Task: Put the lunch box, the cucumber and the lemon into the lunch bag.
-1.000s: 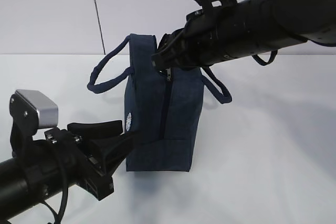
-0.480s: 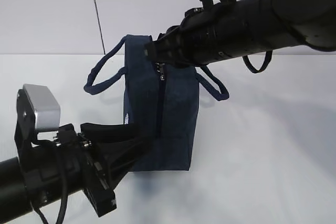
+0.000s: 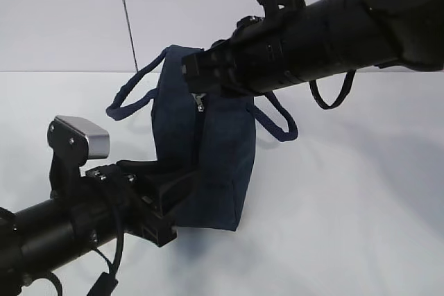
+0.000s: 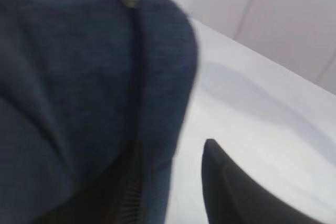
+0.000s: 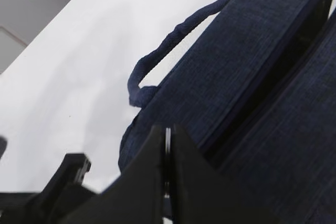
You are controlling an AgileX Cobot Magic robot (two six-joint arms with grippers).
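The navy lunch bag (image 3: pixel 222 150) stands mid-table, leaning left, with its zipped end facing the exterior camera. My right gripper (image 3: pixel 193 75) is at the bag's top end, shut on the metal ring pull (image 5: pixel 167 136), which shows as a thin sliver between the fingers (image 5: pixel 149 171). My left gripper (image 3: pixel 166 184) is at the bag's lower left edge. In the left wrist view the bag (image 4: pixel 68 77) fills the left side, and one finger (image 4: pixel 236 192) stands apart from the fabric with a white gap between. The lunch box, cucumber and lemon are out of view.
The bag's loop handles hang out to the left (image 3: pixel 128 98) and right (image 3: pixel 277 126). The white table (image 3: pixel 361 192) runs to a pale wall behind. The closed zipper line (image 4: pixel 134 51) runs down the bag's end.
My right gripper has moved left with the pull, and the bag's top has tipped left with it. My left gripper has moved in against the bag's lower left edge.
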